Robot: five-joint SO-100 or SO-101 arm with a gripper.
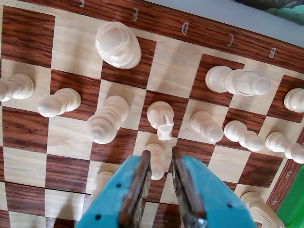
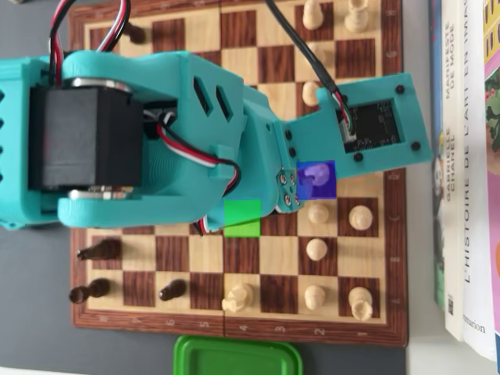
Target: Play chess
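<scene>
In the wrist view my teal gripper [image 1: 160, 152] reaches in from the bottom edge over the wooden chessboard [image 1: 71, 137]. Its brown-padded jaws stand slightly apart on either side of a white pawn [image 1: 156, 164]; a thin gap shows on the pawn's right. A white knight [image 1: 161, 118] stands just beyond the fingertips. In the overhead view the teal arm [image 2: 172, 141] hides the gripper. A knight there sits in a blue-tinted square [image 2: 316, 179], and a green-tinted square [image 2: 241, 217] lies to its lower left.
Several white pieces crowd the board beyond the jaws, among them a large one [image 1: 118, 45] and a bishop [image 1: 107, 121]. Dark pieces [image 2: 98, 250] stand at the overhead view's lower left. A green lid [image 2: 234, 355] lies below the board, and books [image 2: 469, 156] to its right.
</scene>
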